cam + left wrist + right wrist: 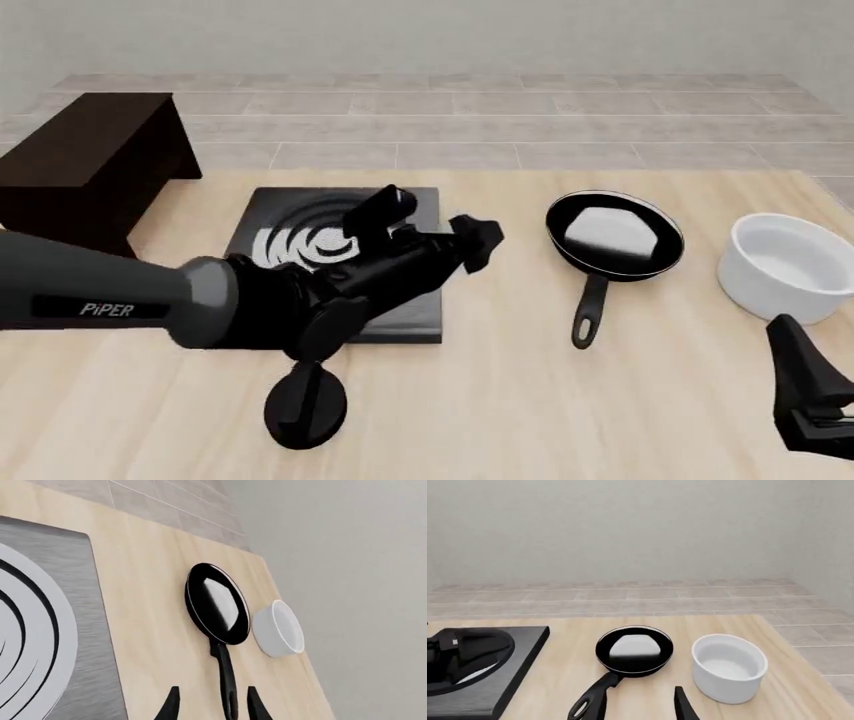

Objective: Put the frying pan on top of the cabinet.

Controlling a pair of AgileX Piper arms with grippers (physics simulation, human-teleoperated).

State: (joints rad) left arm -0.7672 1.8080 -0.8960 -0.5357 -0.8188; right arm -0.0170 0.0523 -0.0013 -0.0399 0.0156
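Observation:
The frying pan (614, 236) lies on the wooden table right of centre, its long handle (585, 318) pointing toward the near edge. The dark cabinet (100, 160) stands at the far left. My left gripper (441, 215) hovers open over the stove plate's right side, left of the pan and apart from it. In the left wrist view the pan (217, 602) lies ahead and its handle lines up between the spread fingers (257, 705). My right gripper (807, 395) is open at the near right corner, below the bowl. The right wrist view shows the pan (634, 650) ahead.
A flat black stove plate (280, 225) with grey rings lies between cabinet and pan. A white bowl (787, 265) stands just right of the pan, close to the table's right edge. A black round knob (304, 405) shows under the left arm.

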